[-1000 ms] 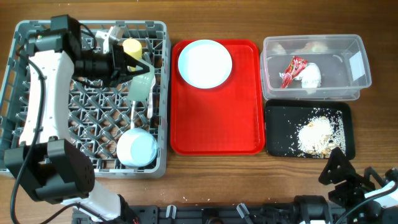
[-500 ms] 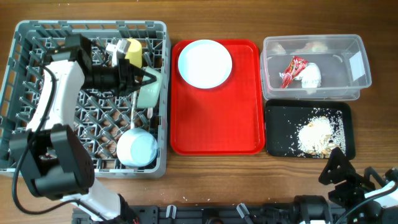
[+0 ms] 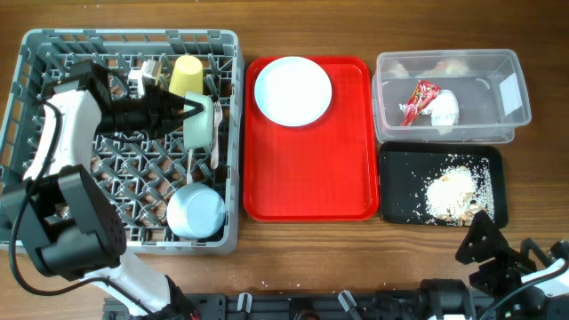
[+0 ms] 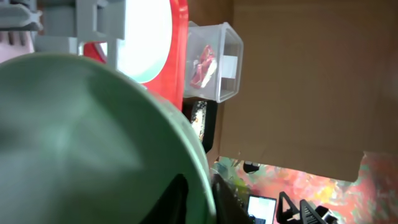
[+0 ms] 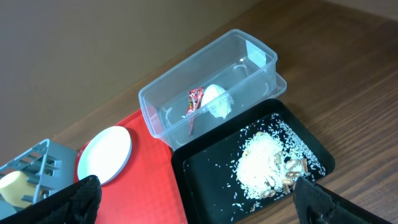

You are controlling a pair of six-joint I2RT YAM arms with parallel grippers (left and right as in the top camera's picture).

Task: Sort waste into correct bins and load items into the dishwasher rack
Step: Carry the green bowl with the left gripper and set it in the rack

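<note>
The left gripper (image 3: 194, 111) is down inside the large square grey plastic dishwasher rack (image 3: 36, 53), clamped on the rim of a pale green round bowl (image 3: 201, 126) — in the left wrist view the rim runs between its dark fingers (image 4: 178, 198). The bowl is tipped on its side close to the rack's right wall, just beside a small yellow cup (image 3: 187, 75) at the far row of pegs. A pale blue round bowl (image 3: 196, 212) sits in the near right corner of the rack.

The white round plate (image 3: 293, 91) lies at the far end of the flat red serving tray (image 3: 311, 178). The clear rectangular plastic tub (image 3: 514, 67) holds the small red printed wrapper (image 3: 418, 100) and the crumpled white napkin (image 3: 444, 107). The pale beige scraps (image 3: 452, 191) lie in the shallow black tray (image 3: 396, 209).

The right gripper (image 5: 196, 182) hangs at the near table edge — jaws spread wide, holding nothing.
</note>
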